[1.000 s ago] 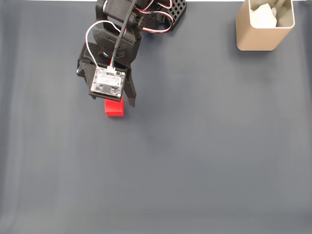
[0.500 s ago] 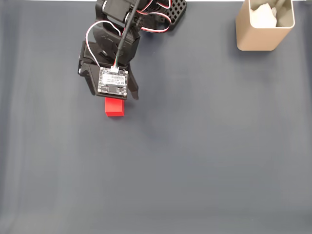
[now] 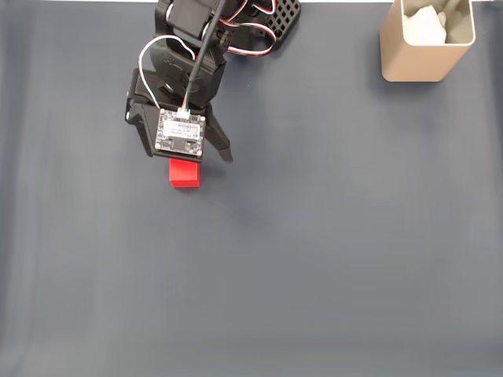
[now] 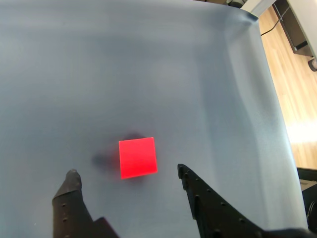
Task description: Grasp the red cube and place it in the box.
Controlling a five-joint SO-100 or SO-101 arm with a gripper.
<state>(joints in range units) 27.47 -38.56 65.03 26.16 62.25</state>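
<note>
The red cube (image 3: 185,174) rests on the dark grey mat, just below the arm's wrist camera board in the fixed view. My gripper (image 3: 189,157) hovers over it, open, with one finger on either side. In the wrist view the red cube (image 4: 137,157) lies flat on the mat between and slightly ahead of the two dark fingertips of the gripper (image 4: 128,171), touching neither. The beige box (image 3: 416,59) stands upright at the top right corner, far from the gripper.
A white lumpy wad (image 3: 424,27) lies inside the box. The arm's base (image 3: 259,20) with looping wires sits at the top edge. The wrist view shows the mat's edge and a wooden floor (image 4: 297,99) on the right.
The fingers have spread wider, the right one swinging outward. The wrist shifted slightly above the cube. The cube has not moved.
</note>
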